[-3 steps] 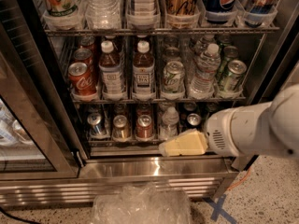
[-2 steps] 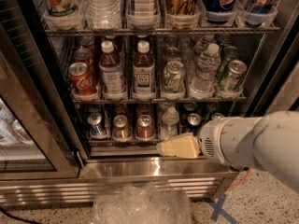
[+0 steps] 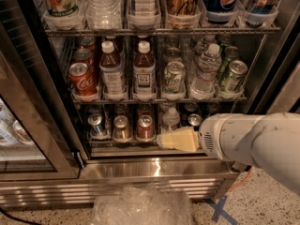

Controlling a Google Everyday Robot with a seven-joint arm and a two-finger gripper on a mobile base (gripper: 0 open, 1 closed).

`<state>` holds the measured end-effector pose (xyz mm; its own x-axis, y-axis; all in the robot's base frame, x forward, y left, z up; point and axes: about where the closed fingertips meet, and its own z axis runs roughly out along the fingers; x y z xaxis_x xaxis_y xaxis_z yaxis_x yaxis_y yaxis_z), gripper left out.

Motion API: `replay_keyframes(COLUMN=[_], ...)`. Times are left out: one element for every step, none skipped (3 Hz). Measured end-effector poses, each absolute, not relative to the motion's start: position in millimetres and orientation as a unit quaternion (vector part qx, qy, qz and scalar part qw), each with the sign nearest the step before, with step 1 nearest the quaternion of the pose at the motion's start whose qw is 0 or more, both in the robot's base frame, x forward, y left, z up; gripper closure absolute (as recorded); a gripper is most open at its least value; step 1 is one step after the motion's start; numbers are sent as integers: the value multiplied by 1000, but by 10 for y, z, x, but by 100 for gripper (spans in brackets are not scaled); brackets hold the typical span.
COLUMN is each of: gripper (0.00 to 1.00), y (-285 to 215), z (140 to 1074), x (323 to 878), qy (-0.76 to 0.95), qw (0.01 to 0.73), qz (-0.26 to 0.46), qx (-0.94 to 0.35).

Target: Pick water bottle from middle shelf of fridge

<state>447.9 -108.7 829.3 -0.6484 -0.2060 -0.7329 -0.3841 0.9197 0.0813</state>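
Observation:
The fridge (image 3: 154, 170) stands open in front of me. On the middle shelf (image 3: 159, 99) the water bottle (image 3: 205, 72) stands upright, clear and ribbed with a white cap, right of centre between green cans (image 3: 173, 77) and more green cans (image 3: 233, 75). Two brown tea bottles (image 3: 144, 71) and red cola cans (image 3: 82, 78) stand to its left. My gripper (image 3: 168, 140), cream-coloured on a white arm, points left at the bottom rack's front edge. It is well below and left of the water bottle and holds nothing that I can see.
The top rack (image 3: 159, 31) holds big clear containers and cola bottles. The bottom rack holds small cans (image 3: 122, 128). The glass door (image 3: 28, 125) at left is closed. Crumpled clear plastic (image 3: 140, 205) and a blue tape cross (image 3: 218, 210) lie on the floor.
My arm has pushed a little further left into view and the gripper has stayed at the same height. The bottles and cans have not moved.

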Motion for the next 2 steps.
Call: replay_keyframes(gripper=[0, 0], y=[-1089, -1197], z=[8296, 8307], x=[4508, 4605], qy=[898, 892], qw=[394, 422], qz=[111, 104], qx=[-160, -128])
